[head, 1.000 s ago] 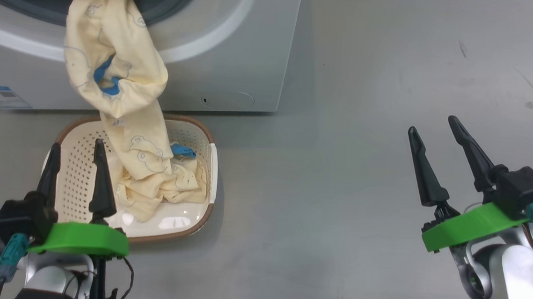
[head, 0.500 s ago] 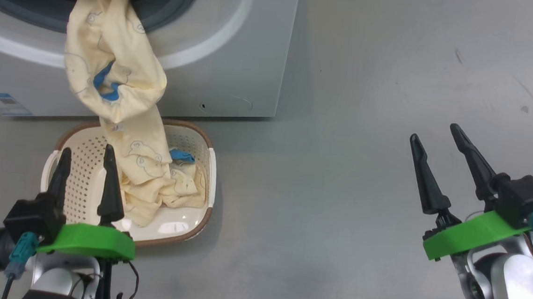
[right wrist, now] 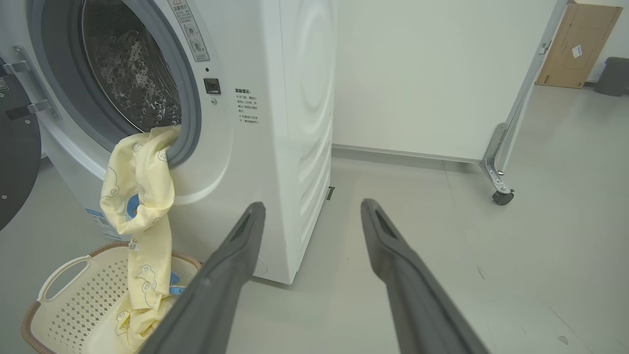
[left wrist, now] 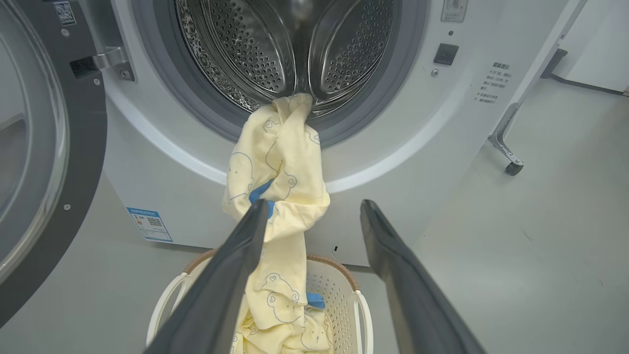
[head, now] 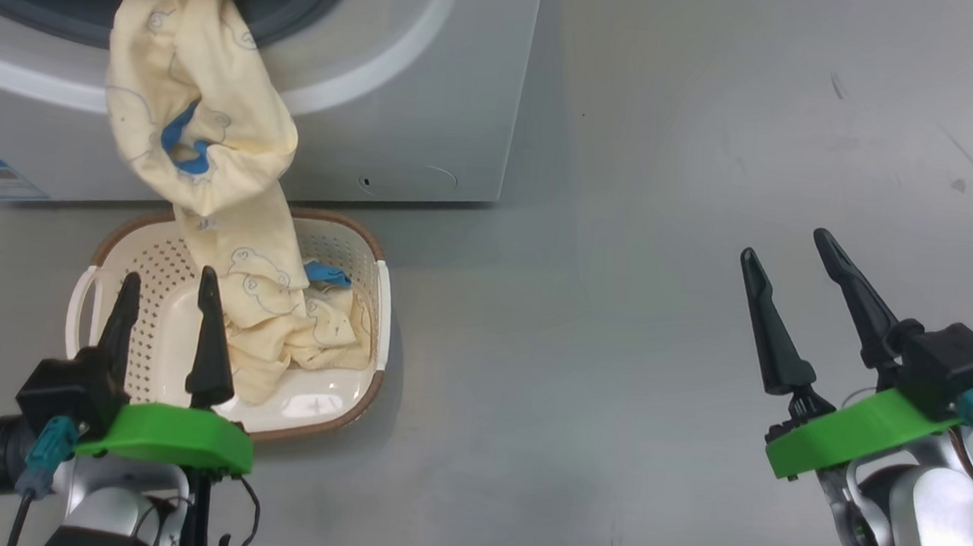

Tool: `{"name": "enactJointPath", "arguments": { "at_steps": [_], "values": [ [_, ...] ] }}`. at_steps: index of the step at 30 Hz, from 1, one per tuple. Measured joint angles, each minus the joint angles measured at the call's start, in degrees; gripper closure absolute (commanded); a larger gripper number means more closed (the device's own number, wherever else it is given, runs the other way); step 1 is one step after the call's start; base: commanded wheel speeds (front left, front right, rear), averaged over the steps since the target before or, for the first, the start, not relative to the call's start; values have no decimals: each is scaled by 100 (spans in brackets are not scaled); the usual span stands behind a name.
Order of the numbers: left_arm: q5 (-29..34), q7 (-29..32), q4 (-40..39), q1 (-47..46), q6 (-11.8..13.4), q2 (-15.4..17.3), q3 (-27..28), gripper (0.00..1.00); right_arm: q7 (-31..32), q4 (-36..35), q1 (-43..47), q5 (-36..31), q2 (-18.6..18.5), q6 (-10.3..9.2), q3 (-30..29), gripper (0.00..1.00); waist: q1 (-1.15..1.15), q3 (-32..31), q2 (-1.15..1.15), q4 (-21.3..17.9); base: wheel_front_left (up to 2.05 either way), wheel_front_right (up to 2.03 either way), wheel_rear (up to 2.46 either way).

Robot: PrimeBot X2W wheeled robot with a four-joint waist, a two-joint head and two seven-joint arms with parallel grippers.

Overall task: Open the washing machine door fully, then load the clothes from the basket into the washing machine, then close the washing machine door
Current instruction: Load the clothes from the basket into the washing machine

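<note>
Black tapered fingers point(head: 209, 348), green brackets point(head: 166, 448), silvery forearms point(head: 939, 536).

Small print point(left wrist: 493, 82) on washing machine point(left wrist: 417, 157) front, blue label sticker point(left wrist: 149, 224), QR sticker point(left wrist: 62, 8) on washing machine door point(left wrist: 86, 147): all illegible.

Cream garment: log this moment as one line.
washing machine door open | cream garment hanging from drum mouth into basket | left fingers open, empty, near basket | right fingers open, empty, over floor

light: bright, even | shadows: soft | glare: basket point(head: 319, 405) | wrist edges: seemingly bowed
</note>
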Motion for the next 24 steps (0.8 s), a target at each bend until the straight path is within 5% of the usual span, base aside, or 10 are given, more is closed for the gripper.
{"name": "enactJointPath", "arguments": {
  "at_steps": [15,24],
  "values": [
    [-394,255,2118,-1689,-73,-163,-80,0,-96,55,-285,333,23,0,186,0,1,661,0,-253,0,0,0],
    [-568,817,3754,-3453,-751,-64,-94,0,-424,309,-678,695,27,0,421,0,2,1373,0,-629,0,0,0]
  ]
}}
